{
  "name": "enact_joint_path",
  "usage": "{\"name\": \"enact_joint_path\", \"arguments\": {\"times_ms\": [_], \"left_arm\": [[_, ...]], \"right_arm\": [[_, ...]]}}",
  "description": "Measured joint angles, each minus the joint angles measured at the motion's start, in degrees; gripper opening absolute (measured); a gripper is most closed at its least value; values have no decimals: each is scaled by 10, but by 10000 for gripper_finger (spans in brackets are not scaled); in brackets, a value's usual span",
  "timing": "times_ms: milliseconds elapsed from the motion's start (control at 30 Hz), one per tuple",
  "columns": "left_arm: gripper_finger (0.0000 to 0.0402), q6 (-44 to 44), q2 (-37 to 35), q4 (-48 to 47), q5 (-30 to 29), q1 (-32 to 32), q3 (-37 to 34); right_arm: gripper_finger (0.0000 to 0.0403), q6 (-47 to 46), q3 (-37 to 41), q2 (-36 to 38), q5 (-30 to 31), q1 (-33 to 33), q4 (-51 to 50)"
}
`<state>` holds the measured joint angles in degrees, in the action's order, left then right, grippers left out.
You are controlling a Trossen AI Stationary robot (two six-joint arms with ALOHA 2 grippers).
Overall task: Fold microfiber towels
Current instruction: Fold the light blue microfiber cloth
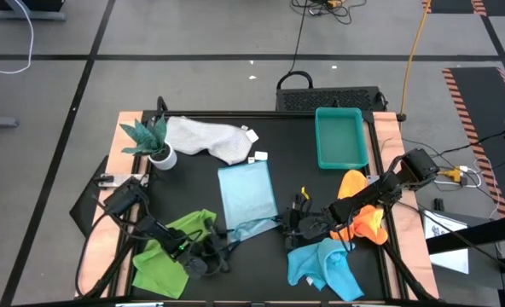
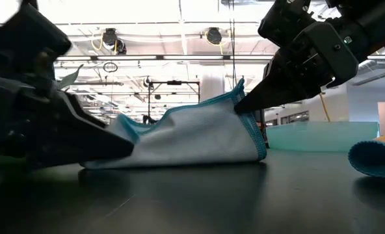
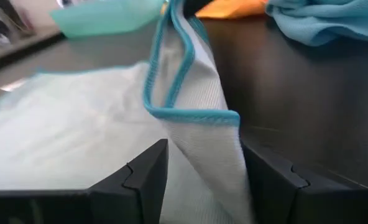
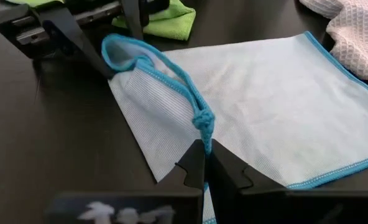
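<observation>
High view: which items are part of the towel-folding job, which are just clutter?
Job:
pale blue towel, pinched by the right pincer
white-grey towel
orange towel
turquoise towel
lime green towel

Clutter:
teal tray
potted plant

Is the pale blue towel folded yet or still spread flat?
Mostly spread, not folded. The pale blue towel lies flat except its near edge, lifted by the right gripper pinching one of its corners.
</observation>
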<state>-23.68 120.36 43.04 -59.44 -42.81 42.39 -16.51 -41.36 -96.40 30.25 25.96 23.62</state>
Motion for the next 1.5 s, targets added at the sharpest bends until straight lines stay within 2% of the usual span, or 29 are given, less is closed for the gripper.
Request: {"name": "enact_joint_path", "arguments": {"times_ms": [133, 533, 800, 967, 1233, 1400, 1500], "left_arm": [[193, 8, -1, 1, 8, 6, 0], [193, 30, -1, -1, -109, -18, 0], [180, 41, -1, -1, -125, -24, 0], [152, 40, -1, -4, -99, -23, 0], [88, 46, -11, -13, -86, -39, 0], [32, 44, -53, -59, -38, -46, 0], [7, 34, -89, -106, 5, -45, 0]], "right_arm": [[0, 0, 0, 0, -1, 2, -4], [0, -30, 0, 0, -2, 18, -33], [0, -29, 0, 0, -9, 37, -35], [0, -29, 0, 0, -50, 41, -38], [0, -28, 0, 0, -50, 42, -39], [0, -28, 0, 0, -53, 42, -56], [0, -16, 0, 0, -100, 42, -58]]}}
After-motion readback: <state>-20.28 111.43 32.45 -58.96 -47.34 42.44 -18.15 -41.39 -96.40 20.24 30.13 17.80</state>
